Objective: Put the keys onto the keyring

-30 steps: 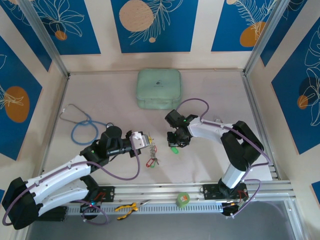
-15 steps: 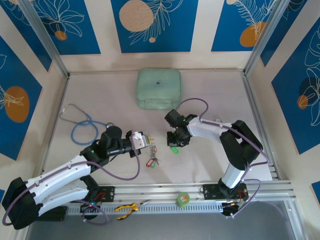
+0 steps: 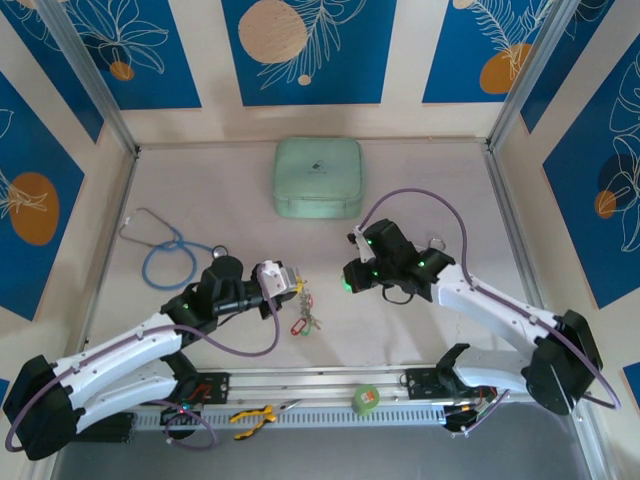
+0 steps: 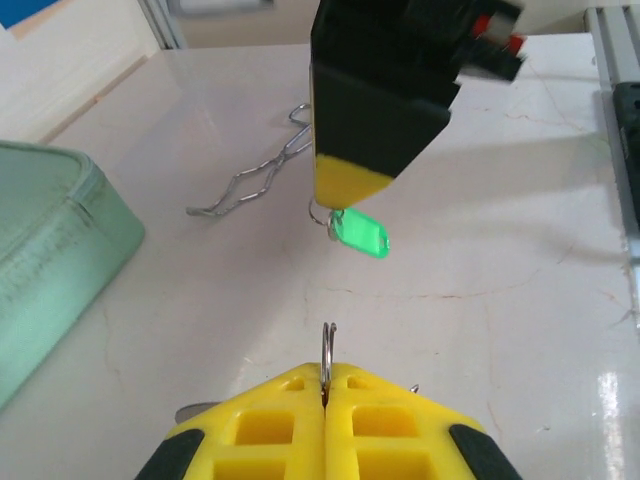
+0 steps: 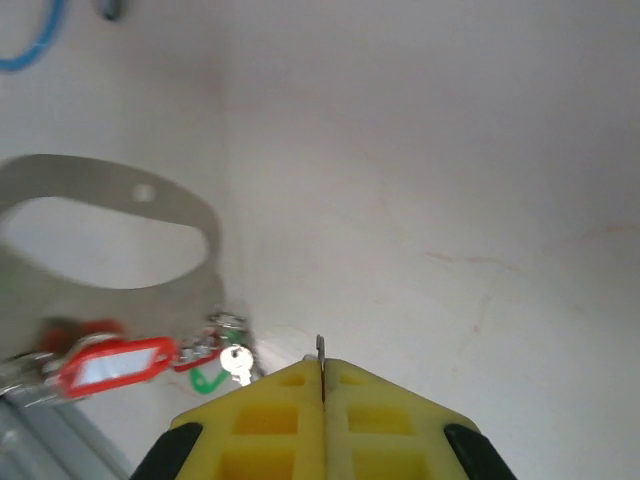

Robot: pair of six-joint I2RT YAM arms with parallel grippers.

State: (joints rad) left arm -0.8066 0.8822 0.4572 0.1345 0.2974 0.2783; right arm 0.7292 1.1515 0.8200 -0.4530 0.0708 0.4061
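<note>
The right arm has swung outward. The right gripper [image 4: 350,192] pinches the glossy green-tagged key [image 4: 361,236], dangling tag-down mid-frame. The left gripper [image 4: 327,374] nips a thin wire ring [image 4: 327,345]. The flat oval keyring [image 5: 90,178] stretches sideways, at the left of the right wrist view.

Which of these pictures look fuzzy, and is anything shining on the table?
Top view: sharp, evenly lit. Left wrist view: the right gripper looks soft, glare on the table. Right wrist view: the keyring and red tag are blurred.

A green-tagged key [image 4: 360,235] hangs mid-table; at its nine o'clock, the pale oval keyring [image 5: 100,178] carries red-tagged keys [image 5: 115,362].
</note>
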